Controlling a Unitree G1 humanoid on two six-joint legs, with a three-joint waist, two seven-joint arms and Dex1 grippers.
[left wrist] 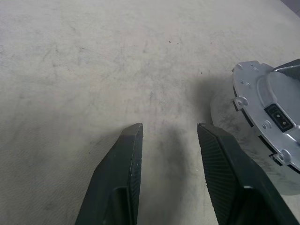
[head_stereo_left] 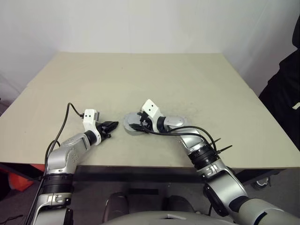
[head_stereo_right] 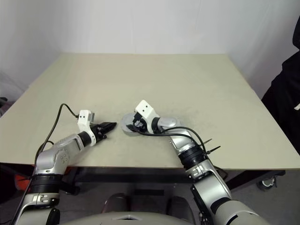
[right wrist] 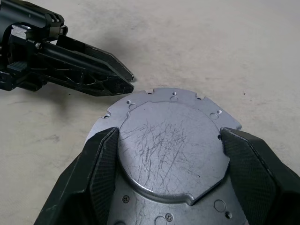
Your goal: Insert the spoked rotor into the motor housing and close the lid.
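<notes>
**Clerk:** Item one, nearest the lens?

**Keeper:** The right gripper is entered first. Its black ribbed fingers are closed against opposite sides of a round grey metal body, taken to be the motor housing with its closed back uppermost.

**Clerk:** Description of the housing?

**Keeper:** A raised circular face, finely scratched, is recorded, ringed by a flat flange with small screw holes and notched ears. A small dark socket is noted on one side. It is placed near the front middle of the table. Whether the rotor is seated within cannot be told.

**Clerk:** Handling?

**Keeper:** It is judged rigid, fairly heavy for its size, and smooth enough to slip. Grip is best taken across the raised step or the flange, where an edge is offered. Little risk of breakage is expected, though the windings beneath should be spared knocks.

**Clerk:** Item two?

**Keeper:** The left gripper is listed just beside the housing, moderately parted, with nothing between its fingers but the matte, speckled beige tabletop.
</notes>
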